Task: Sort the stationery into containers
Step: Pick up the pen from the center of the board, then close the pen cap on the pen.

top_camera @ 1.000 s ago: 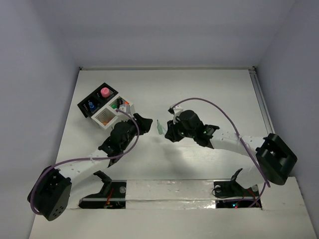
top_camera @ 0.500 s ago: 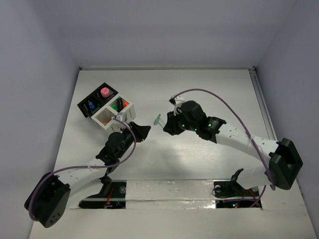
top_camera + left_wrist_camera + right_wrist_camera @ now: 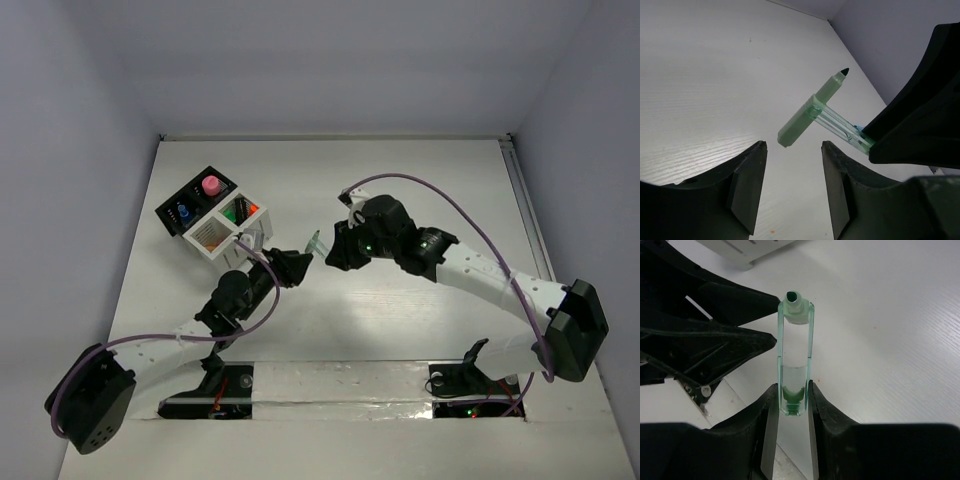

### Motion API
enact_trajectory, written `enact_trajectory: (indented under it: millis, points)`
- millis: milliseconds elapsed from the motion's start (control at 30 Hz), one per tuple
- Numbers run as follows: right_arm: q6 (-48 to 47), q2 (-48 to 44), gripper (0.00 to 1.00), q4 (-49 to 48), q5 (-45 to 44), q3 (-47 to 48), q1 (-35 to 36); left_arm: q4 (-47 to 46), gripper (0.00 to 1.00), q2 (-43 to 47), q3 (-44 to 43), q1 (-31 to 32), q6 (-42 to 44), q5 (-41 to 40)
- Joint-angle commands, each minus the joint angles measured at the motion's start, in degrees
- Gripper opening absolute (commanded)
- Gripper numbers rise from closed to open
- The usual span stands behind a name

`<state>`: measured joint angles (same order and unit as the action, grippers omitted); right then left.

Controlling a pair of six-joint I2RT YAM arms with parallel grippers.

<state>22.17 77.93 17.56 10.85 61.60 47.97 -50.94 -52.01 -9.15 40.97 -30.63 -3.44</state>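
Marker: mint green, centre of my overhead view.
Right gripper: pinching its clear end.
Left gripper: spread, just beside it.

marker mint green; barrel translucent; tip dark | right claw black; left claw black | counter white; faint fine grain | black box with pink cap and blue cap; white box slatted, orange and green inside
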Motion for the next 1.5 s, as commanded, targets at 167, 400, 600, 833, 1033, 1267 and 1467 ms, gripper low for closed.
enact_trajectory:
  millis: [167,400,600,833,1033,1267,1467]
  points:
    - [0.9,-2.6,0.00,1.0,5.7,4.0,-0.4,-3.8,0.45,-2.3,-4.0,2.7,5.9,-2.7]
    - [0.9,-2.8,0.00,2.3,7.9,5.0,-0.9,-3.4,0.45,-2.9,-5.2,6.2,8.5,-5.4]
    - [1.1,-3.2,0.00,3.7,8.5,5.3,-1.5,-3.0,0.28,-2.7,-5.9,7.3,9.5,-6.6]
    - [0.9,-4.4,0.00,5.2,7.3,6.3,-2.7,-1.0,0.00,-2.0,-6.2,8.9,9.7,-7.0]
    - [-0.1,-4.8,0.00,6.8,3.3,8.9,-3.2,1.3,0.00,-1.0,-6.0,10.7,9.4,-7.3]
    - [-2.7,-3.0,0.00,6.8,-3.3,14.9,-3.2,3.8,0.00,-1.2,-6.3,14.4,9.3,-7.8]
    - [-4.3,1.4,0.00,6.3,-6.0,21.9,-3.2,4.9,0.00,-2.0,-7.2,17.4,9.4,-8.2]
